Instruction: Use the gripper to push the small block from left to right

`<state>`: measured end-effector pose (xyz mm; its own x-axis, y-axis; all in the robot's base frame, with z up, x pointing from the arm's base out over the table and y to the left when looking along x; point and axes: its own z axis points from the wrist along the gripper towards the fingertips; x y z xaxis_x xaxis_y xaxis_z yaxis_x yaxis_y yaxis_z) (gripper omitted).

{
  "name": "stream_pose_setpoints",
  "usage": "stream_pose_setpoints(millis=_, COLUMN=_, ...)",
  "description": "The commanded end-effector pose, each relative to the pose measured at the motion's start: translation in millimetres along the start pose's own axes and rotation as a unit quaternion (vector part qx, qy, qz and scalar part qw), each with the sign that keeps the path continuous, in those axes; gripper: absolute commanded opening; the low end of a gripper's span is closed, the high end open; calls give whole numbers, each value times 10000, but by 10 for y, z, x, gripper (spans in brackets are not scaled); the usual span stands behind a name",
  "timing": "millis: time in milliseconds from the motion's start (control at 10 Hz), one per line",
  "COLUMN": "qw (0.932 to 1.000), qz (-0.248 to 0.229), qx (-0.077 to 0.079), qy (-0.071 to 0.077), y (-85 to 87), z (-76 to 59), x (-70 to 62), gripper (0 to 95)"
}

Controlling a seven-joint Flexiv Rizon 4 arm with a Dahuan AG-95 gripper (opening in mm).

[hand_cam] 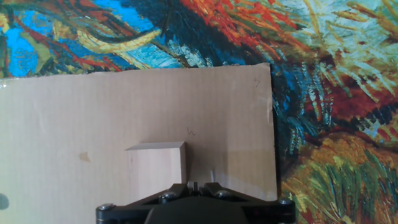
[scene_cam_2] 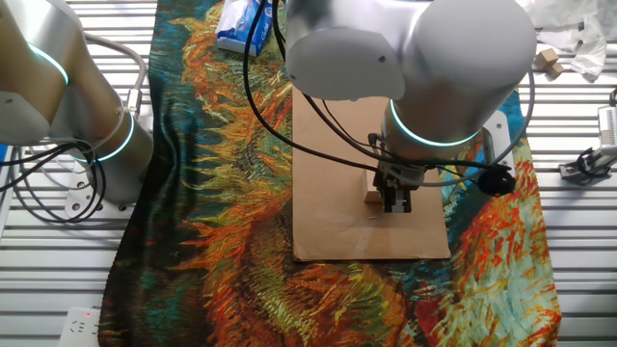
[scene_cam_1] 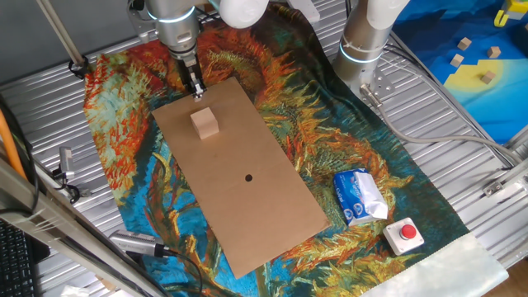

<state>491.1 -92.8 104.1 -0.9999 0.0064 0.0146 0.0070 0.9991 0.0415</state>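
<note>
step: lining up for the push. the gripper (scene_cam_1: pixel 197 90) hangs low at the far end of the brown board (scene_cam_1: pixel 264 198), just behind the small block (scene_cam_1: pixel 205 122)
claw: fingers pressed together into one narrow tip, nothing held
block: sits upright on the board near its upper end; hand view has it just ahead of the fingers, a shade to their left
contact: none yet, the tip is still higher than the block
surroundings: painted cloth (scene_cam_1: pixel 132 99) under the board, blue-white packet (scene_cam_1: pixel 358 196) and red button (scene_cam_1: pixel 407 234) close together
next move, my read: drop to block height, keep the tip centred on the face, slide steadily so it doesn't spin off
</note>
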Motion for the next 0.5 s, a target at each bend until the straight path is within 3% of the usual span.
stream_pose_setpoints(millis=100, qw=10000, qz=15, qx=-4, qy=-5, y=0, z=1, x=-2, gripper=0)
stream_pose_setpoints(millis=500, qw=10000, qz=-1, qx=-1, qy=-6, y=0, z=1, x=-2, gripper=0)
